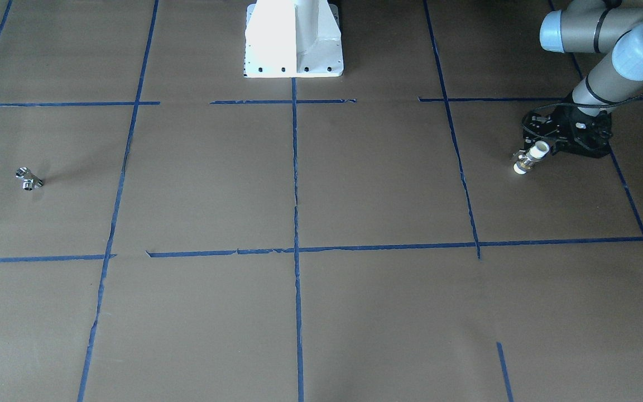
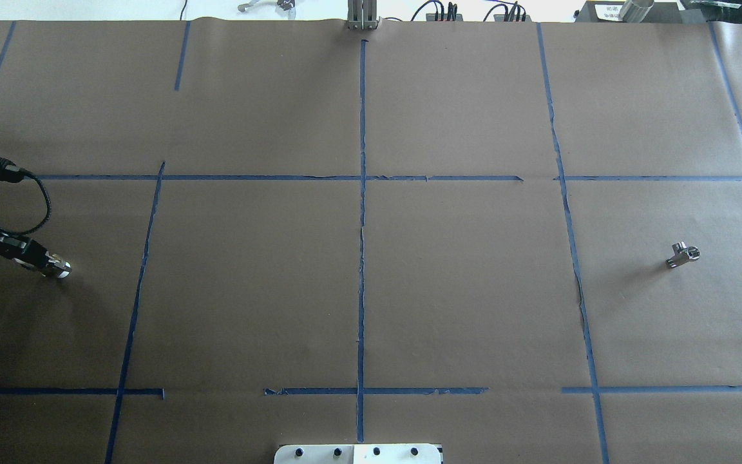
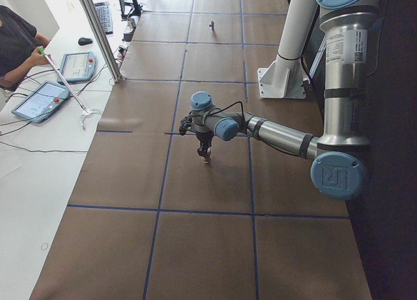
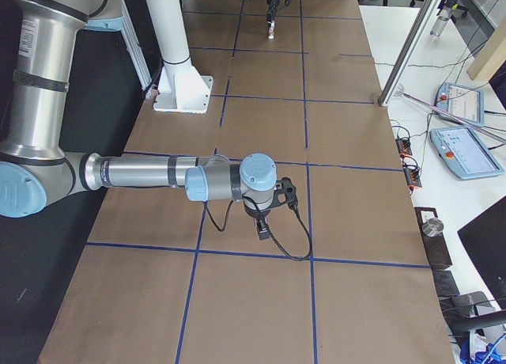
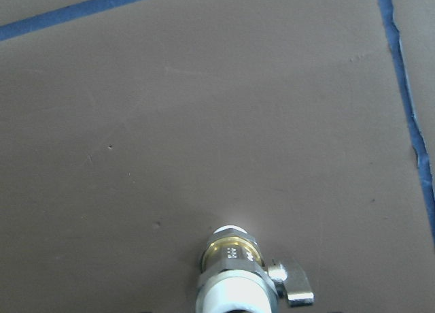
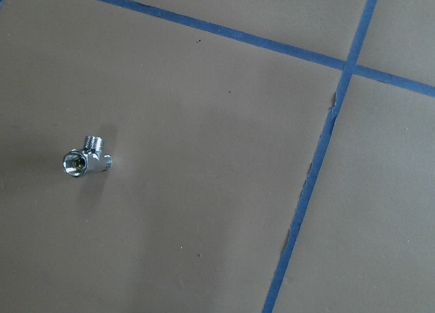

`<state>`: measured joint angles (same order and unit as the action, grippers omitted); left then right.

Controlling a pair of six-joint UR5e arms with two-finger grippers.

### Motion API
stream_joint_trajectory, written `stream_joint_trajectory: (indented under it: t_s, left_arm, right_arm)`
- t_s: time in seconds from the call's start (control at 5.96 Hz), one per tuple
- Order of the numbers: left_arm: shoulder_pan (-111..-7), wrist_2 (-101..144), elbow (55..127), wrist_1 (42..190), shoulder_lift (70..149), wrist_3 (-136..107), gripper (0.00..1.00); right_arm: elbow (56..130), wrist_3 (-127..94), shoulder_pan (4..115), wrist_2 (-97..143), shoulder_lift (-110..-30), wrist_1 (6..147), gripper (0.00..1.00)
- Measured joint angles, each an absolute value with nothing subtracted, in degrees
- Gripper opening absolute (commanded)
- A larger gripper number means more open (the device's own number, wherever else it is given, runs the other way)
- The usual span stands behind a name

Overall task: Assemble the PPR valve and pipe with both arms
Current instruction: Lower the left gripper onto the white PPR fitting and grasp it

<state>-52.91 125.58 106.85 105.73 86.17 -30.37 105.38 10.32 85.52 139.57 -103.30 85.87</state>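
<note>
Left gripper [image 1: 537,151]: closing on the valve [image 1: 529,159] near the table's [image 1: 355,184] left edge.
Right gripper [image 4: 264,229]: opening cannot be told.
Fitting [image 1: 29,179]: lying by the right edge.
Next: best being grasped squarely, threads left clear.

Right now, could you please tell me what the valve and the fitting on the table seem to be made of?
Valve: matte white plastic ends, presumably PPR; glossy brass-coloured collar; silvery metal handle.
Fitting: chrome-like metal, judging by its mirror glints and threaded stub; plating or solid, I cannot tell.
</note>
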Motion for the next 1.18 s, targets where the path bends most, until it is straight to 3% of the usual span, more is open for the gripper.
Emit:
stream_joint_trajectory:
  t_s: [0.34, 0.5, 0.84, 1.18]
  left_arm:
    - [-52.9, 125.5, 106.8, 105.7, 86.2, -30.3, 0.55]
    - [-52.9, 125.5, 106.8, 105.7, 86.3, -30.3, 0.43]
    - [-52.9, 125.2, 106.9, 105.7, 86.6, -30.4, 0.00]
    - [-52.9, 125.3, 107.8, 105.6, 87.8, -31.7, 0.00]
  right_arm:
    - [105.4, 10.7, 85.5, 139.6, -103.4, 85.8, 1.00]
    - [105.4, 10.7, 85.5, 139.6, -103.5, 85.8, 1.00]
    - [105.4, 10.7, 85.5, 139.6, -103.6, 85.7, 1.00]
    - [105.4, 10.7, 85.5, 139.6, -103.6, 85.7, 1.00]
